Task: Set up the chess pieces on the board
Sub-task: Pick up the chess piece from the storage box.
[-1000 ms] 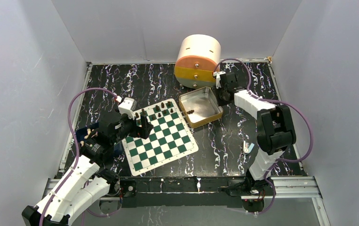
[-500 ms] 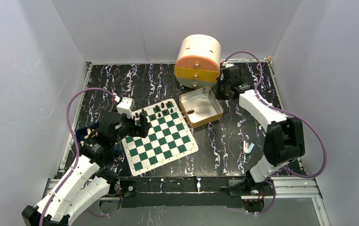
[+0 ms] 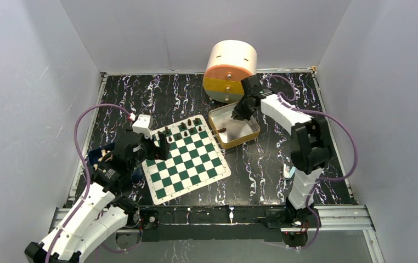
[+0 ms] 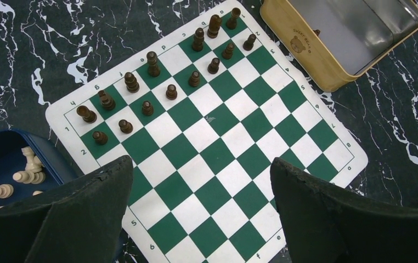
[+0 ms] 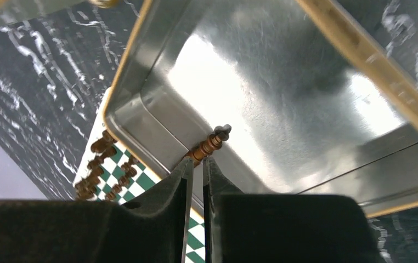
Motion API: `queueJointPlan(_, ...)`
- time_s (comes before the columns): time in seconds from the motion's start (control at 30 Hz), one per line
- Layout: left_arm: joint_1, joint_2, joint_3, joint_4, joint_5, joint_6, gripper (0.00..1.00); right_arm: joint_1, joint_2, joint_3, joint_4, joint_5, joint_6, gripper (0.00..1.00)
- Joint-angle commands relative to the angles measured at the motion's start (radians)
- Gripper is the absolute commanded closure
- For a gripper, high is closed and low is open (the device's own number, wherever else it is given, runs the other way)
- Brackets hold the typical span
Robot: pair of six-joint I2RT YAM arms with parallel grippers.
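The green-and-white board (image 3: 187, 159) (image 4: 218, 164) lies left of centre. Two rows of dark brown chess pieces (image 3: 182, 129) (image 4: 168, 90) stand along its far edge. My left gripper (image 3: 162, 145) (image 4: 200, 161) hovers over the board's far-left part, open and holding nothing. One more brown chess piece (image 3: 221, 130) (image 5: 213, 141) lies on its side inside the tan tin tray (image 3: 250, 131) (image 5: 124, 118). My right gripper (image 3: 238, 114) (image 5: 197, 159) hangs above the tray, its jaws shut to a thin slit, pointing at that piece. The piece shows just past the fingertips, resting on the tray floor.
A blue box (image 3: 94, 156) (image 4: 9, 164) with white chessmen sits left of the board, under my left arm. A round orange-and-cream drawer unit (image 3: 230, 71) stands behind the tray. A small pale object (image 3: 288, 171) lies on the black marbled table at the right.
My right arm has swung left from beside the tray to over it, its jaws closing. My left gripper has opened a little wider and barely moved.
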Motion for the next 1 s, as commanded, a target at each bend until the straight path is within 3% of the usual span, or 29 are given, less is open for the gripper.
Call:
queueJointPlan(0.0, -0.004, -0.046, 0.021, -0.004, -0.022, 0.012, 0.08, 0.052, 0.073, 0.100, -0.144, 0.045, 0.243, 0.78)
queueJointPlan(0.23, -0.004, -0.056, 0.021, -0.005, -0.012, 0.015, 0.08, 0.121, 0.107, 0.098, -0.138, 0.093, 0.412, 0.74)
queueJointPlan(0.6, -0.006, -0.073, 0.018, -0.005, -0.015, 0.016, 0.08, 0.136, 0.151, 0.149, -0.206, 0.160, 0.500, 0.60)
queueJointPlan(0.97, -0.004, -0.084, 0.020, -0.012, -0.029, 0.018, 0.08, 0.137, 0.183, 0.162, -0.215, 0.167, 0.543, 0.60)
